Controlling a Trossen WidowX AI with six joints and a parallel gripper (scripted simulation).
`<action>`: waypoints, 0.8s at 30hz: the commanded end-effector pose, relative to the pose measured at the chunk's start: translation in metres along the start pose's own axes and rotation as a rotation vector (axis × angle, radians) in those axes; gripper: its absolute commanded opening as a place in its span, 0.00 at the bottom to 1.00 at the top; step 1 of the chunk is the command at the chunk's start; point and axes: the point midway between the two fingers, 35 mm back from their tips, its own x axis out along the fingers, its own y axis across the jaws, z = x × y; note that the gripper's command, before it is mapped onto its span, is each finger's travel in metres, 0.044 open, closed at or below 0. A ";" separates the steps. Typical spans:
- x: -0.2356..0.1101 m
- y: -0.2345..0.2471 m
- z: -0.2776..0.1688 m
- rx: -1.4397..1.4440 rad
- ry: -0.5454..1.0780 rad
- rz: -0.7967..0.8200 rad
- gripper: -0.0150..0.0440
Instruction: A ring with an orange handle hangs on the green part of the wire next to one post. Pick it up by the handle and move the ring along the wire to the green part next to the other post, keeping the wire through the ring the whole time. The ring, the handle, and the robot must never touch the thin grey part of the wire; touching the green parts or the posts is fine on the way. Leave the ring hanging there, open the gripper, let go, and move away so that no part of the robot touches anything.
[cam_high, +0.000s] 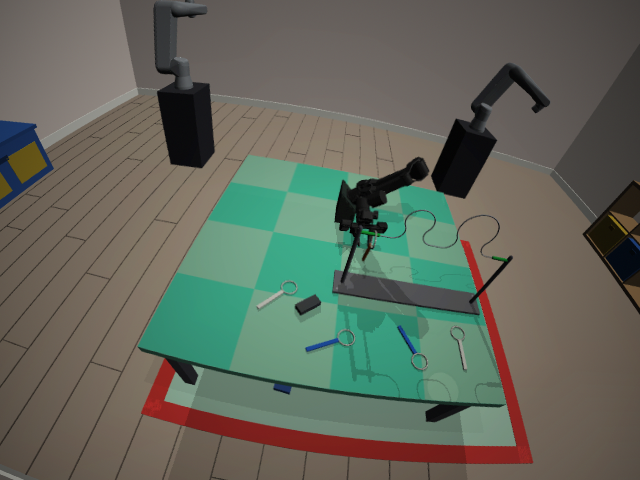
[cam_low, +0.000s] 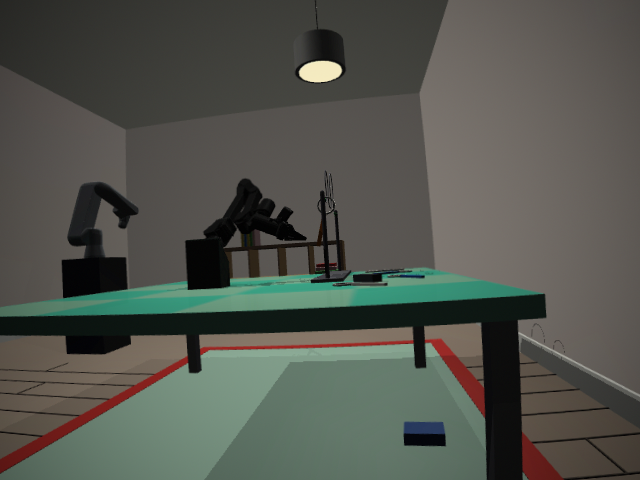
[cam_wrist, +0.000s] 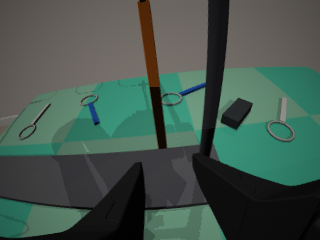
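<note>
The orange handle (cam_high: 366, 252) (cam_wrist: 150, 54) hangs straight down from its ring (cam_low: 326, 206), which sits on the green part of the wire (cam_high: 368, 233) beside the left post (cam_high: 349, 260) (cam_wrist: 215, 60). My gripper (cam_high: 368, 229) (cam_low: 302, 237) (cam_wrist: 167, 164) is open. Its fingers stand just short of the handle, one to each side, and do not touch it. The thin grey wire (cam_high: 439, 227) snakes right to the other green part (cam_high: 499, 257) at the right post (cam_high: 490, 280). Both posts stand on a dark base plate (cam_high: 413, 297) (cam_wrist: 54, 180).
Spare rings with white handles (cam_high: 273, 297) (cam_high: 460, 348) and blue handles (cam_high: 323, 345) (cam_high: 408, 341) and a black block (cam_high: 308, 304) (cam_wrist: 236, 112) lie on the table in front of the base plate. Two moving arms stand on black pedestals (cam_high: 186, 124) (cam_high: 462, 157) behind. A blue block (cam_low: 424, 432) lies on the floor.
</note>
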 end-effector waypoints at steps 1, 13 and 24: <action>-0.001 0.001 -0.001 -0.005 0.002 0.002 0.53; -0.002 0.000 0.000 0.001 0.001 -0.001 0.57; -0.054 0.002 -0.007 0.081 0.036 -0.057 1.00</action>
